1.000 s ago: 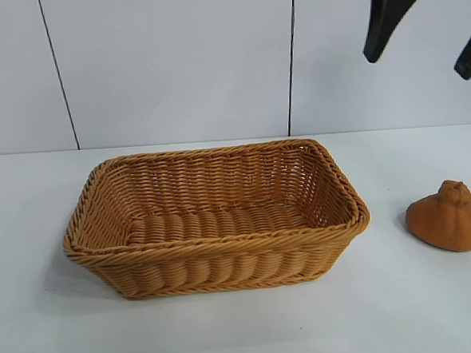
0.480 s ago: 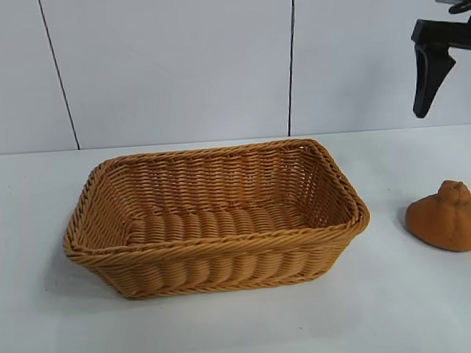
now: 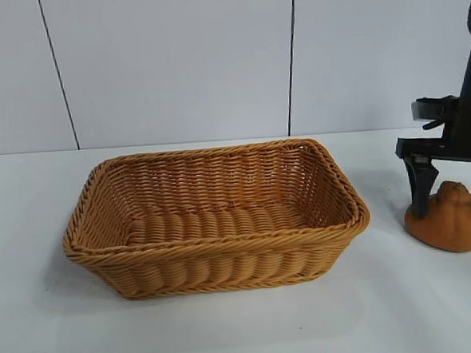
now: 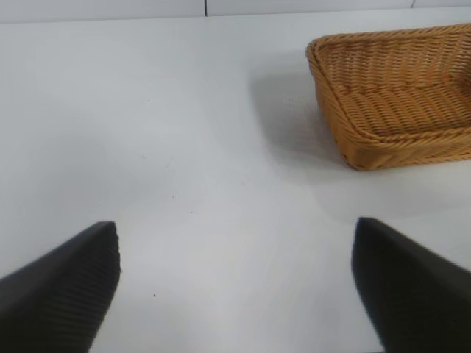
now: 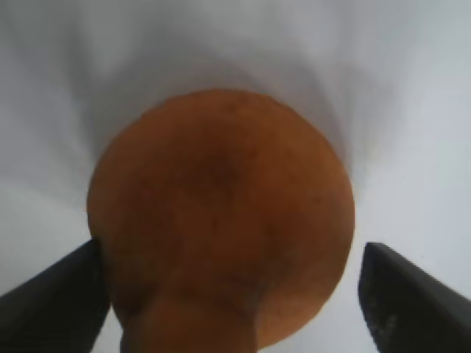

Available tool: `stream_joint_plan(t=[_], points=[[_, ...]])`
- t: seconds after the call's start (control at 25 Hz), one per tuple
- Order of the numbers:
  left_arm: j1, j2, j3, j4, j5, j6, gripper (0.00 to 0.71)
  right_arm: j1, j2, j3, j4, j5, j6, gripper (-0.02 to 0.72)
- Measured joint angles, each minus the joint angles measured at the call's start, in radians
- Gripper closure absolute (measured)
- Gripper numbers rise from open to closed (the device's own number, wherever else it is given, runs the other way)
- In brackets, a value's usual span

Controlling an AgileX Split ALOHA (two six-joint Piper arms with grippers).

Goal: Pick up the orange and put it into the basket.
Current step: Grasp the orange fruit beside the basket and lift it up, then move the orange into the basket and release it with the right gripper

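Right gripper [image 5: 235,294] straddles the orange [image 3: 448,219] beside the wicker basket [image 3: 210,158], fingers spread, not yet clamped. Left gripper [image 4: 235,287] parked open, clear of basket.

The right arm's black, two-fingered gripper [image 3: 457,209] stands at the right edge of the flat white table [image 3: 229,329], its wrist straight above it and pointing straight down. Its black, tapered fingers [image 3: 420,189] are spread wide apart, tips low and close to the tabletop; only the inner finger shows fully in the exterior view, the outer one cut off by the frame.

The left arm's black, two-fingered gripper [image 4: 235,235] hangs above the table's left part, tilted gently downward. Its ribbed fingers [image 4: 66,287] are spread wide, nothing between them.
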Motion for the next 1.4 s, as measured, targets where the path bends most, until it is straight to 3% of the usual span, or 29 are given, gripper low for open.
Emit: stream_joint_plan(t=[0.32, 0.56, 0.72, 1.08, 1.4], points=[[0.000, 0.000, 0.000, 0.000, 0.000, 0.000, 0.098, 0.002, -0.162, -0.017, -0.008, 0.022, -0.020, 0.661], [0.000, 0.000, 0.000, 0.000, 0.000, 0.000, 0.098, 0.023, -0.284, -0.140, -0.015, 0.094, -0.020, 0.661], [0.000, 0.000, 0.000, 0.000, 0.000, 0.000, 0.098, 0.054, -0.289, -0.199, -0.013, 0.099, -0.020, 0.661], [0.000, 0.000, 0.000, 0.000, 0.000, 0.000, 0.098, 0.334, -0.288, -0.203, 0.001, 0.100, 0.016, 0.661], [0.000, 0.000, 0.000, 0.000, 0.000, 0.000, 0.098, 0.561, -0.288, -0.203, 0.008, 0.006, 0.075, 0.661]])
